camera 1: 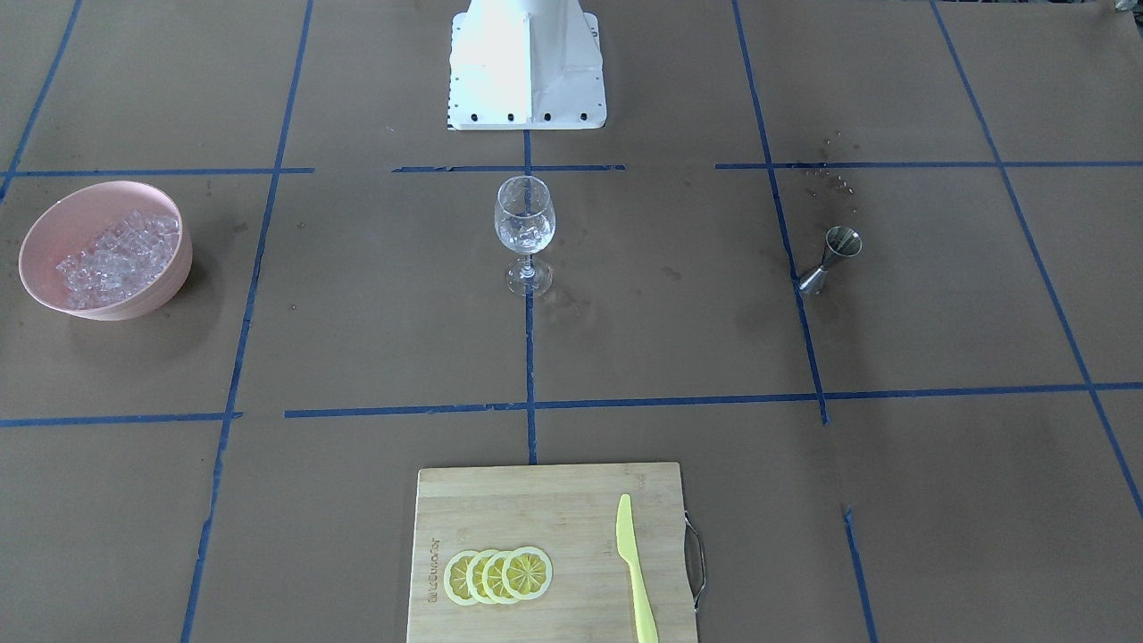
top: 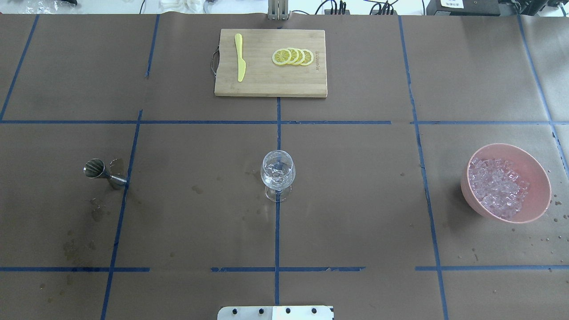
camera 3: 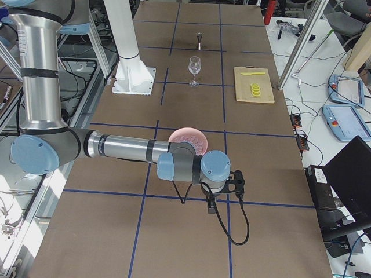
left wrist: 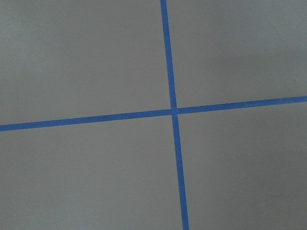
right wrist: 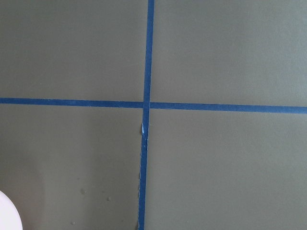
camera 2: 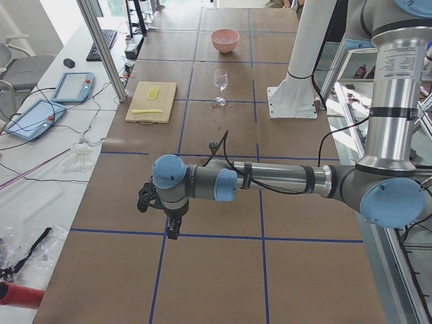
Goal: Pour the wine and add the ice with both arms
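Observation:
A clear wine glass (camera 1: 524,223) stands upright at the table's middle (top: 278,171), with a few ice cubes in it; I cannot make out wine. A steel jigger (camera 1: 832,259) stands on the robot's left side (top: 101,171). A pink bowl (camera 1: 76,207) holds a heap of ice (camera 1: 120,254) on the right side (top: 495,186). My left gripper (camera 2: 174,229) shows only in the exterior left view, near the jigger; I cannot tell if it is open or shut. My right gripper (camera 3: 211,207) shows only in the exterior right view, near the bowl (camera 3: 186,139); I cannot tell its state.
A wooden cutting board (top: 270,84) with lemon slices (top: 292,56) and a yellow knife (top: 240,62) lies at the far side. The white pedestal (camera 1: 527,62) stands at the robot's edge. Wet spots (top: 95,213) mark the paper by the jigger. Both wrist views show only brown paper and blue tape, but for the bowl's edge in the right one.

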